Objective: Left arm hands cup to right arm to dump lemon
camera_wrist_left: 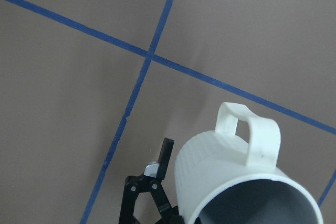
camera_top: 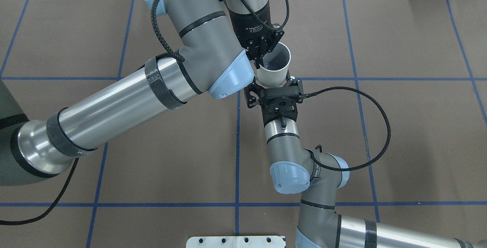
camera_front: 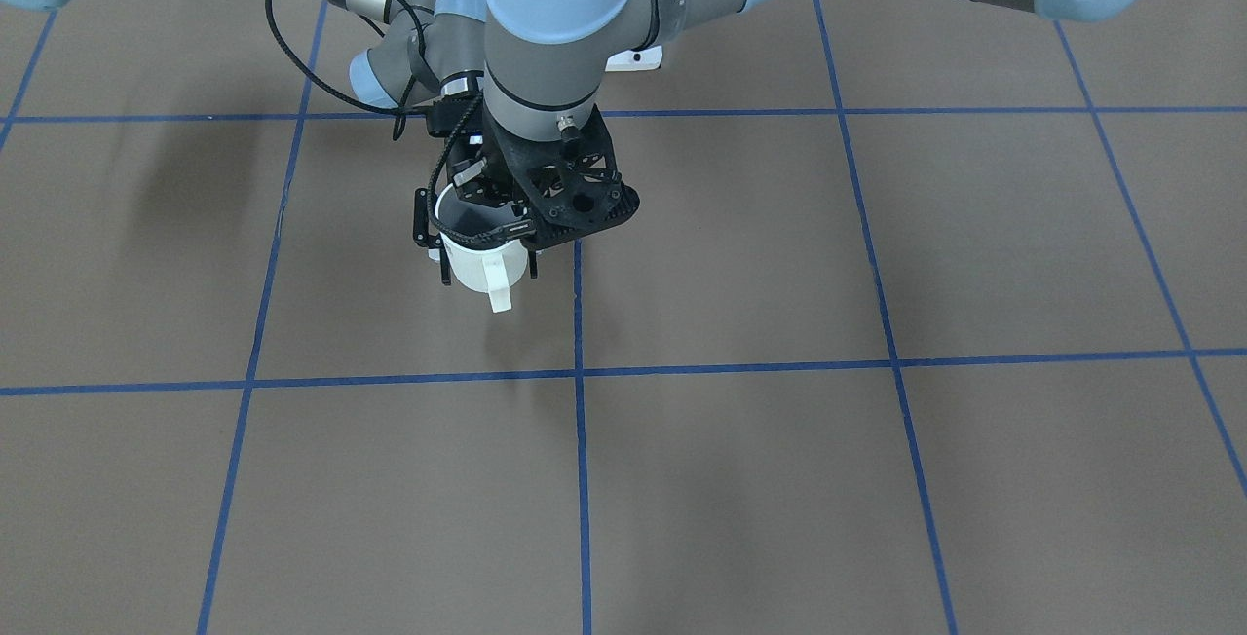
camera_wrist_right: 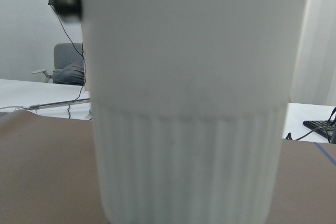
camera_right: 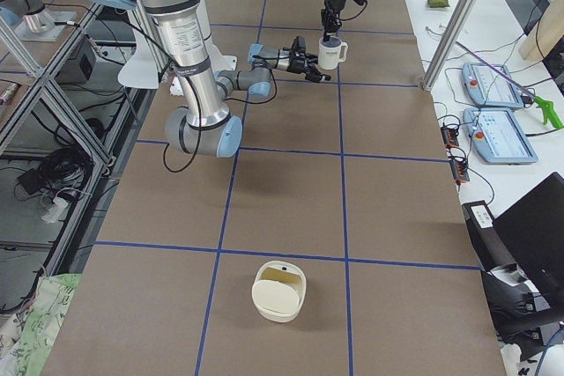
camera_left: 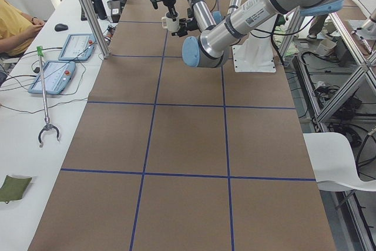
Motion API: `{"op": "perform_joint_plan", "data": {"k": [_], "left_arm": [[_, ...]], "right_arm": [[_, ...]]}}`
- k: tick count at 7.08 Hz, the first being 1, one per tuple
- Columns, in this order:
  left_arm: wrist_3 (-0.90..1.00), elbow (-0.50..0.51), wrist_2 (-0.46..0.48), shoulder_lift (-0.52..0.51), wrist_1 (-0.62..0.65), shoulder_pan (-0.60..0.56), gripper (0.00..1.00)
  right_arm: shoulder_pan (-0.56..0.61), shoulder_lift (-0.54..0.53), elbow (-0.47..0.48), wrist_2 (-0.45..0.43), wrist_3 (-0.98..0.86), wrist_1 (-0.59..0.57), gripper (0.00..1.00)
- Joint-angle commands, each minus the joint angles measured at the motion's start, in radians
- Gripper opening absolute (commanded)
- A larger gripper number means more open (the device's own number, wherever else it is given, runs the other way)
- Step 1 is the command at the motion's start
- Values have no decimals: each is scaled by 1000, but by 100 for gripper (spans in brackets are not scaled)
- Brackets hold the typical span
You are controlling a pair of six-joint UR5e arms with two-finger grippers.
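Note:
The cream-white cup hangs upright above the table, handle pointing away from the robot. My left gripper comes down from above and is shut on the cup's rim. My right gripper is open, with one finger on each side of the cup's lower body, a small gap showing. The cup fills the right wrist view. In the left wrist view the cup shows with a right finger beside it. The cup's inside looks grey; the lemon is hidden.
A cream lidded container sits on the brown table far toward my right end. Blue tape lines grid the table. Desks with tablets and a seated person lie beyond the far edge.

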Motion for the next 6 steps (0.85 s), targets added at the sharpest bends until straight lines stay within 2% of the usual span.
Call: {"op": "perform_joint_plan", "data": {"k": [1,2,3,4,6], "left_arm": [[18,-56,0,18,12,-55,0],[72,-172,0,134,10,-69,0],[160,-316,0,294,10,-84,0],[252,-424,3,434,9,-99,0],[485,-532,11,663,1,-145,0]], "right_arm": [[15,-6,-12,34,1,7,100],[47,-18,11,121,1,16,100],[112,-36,30,272,0,81,100],[178,-91,31,388,-2,179,100],[312,-166,65,635,-3,223,100]]}}
